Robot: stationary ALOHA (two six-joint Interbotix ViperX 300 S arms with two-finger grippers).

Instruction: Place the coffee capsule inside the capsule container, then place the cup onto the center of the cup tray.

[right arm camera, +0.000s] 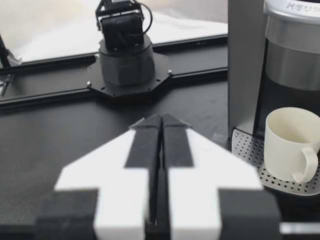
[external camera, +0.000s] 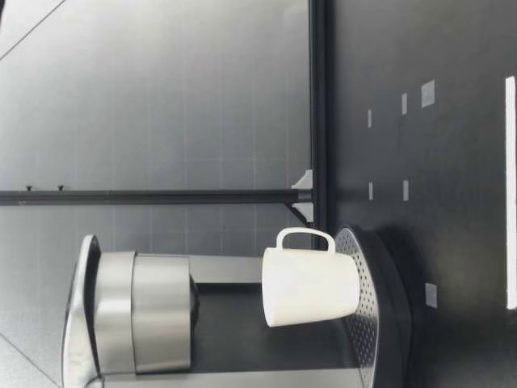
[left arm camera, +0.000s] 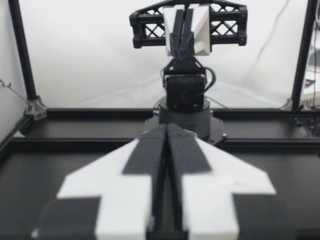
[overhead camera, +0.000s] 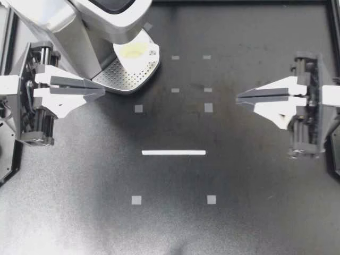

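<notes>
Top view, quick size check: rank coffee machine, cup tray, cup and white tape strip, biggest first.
1. coffee machine, partly out of frame.
2. cup tray, partly covered.
3. cup.
4. white tape strip: longer than the cup, far thinner.

One cup (overhead camera: 136,53), one cup tray (overhead camera: 123,77), one coffee machine (overhead camera: 98,16) — one white strip (overhead camera: 173,152).

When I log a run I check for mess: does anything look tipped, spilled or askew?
Nothing stands out. The cup stands upright on the cup tray, with no spill around it. My left gripper and my right gripper sit far apart, jaws shut on nothing. No capsule is in view.
</notes>
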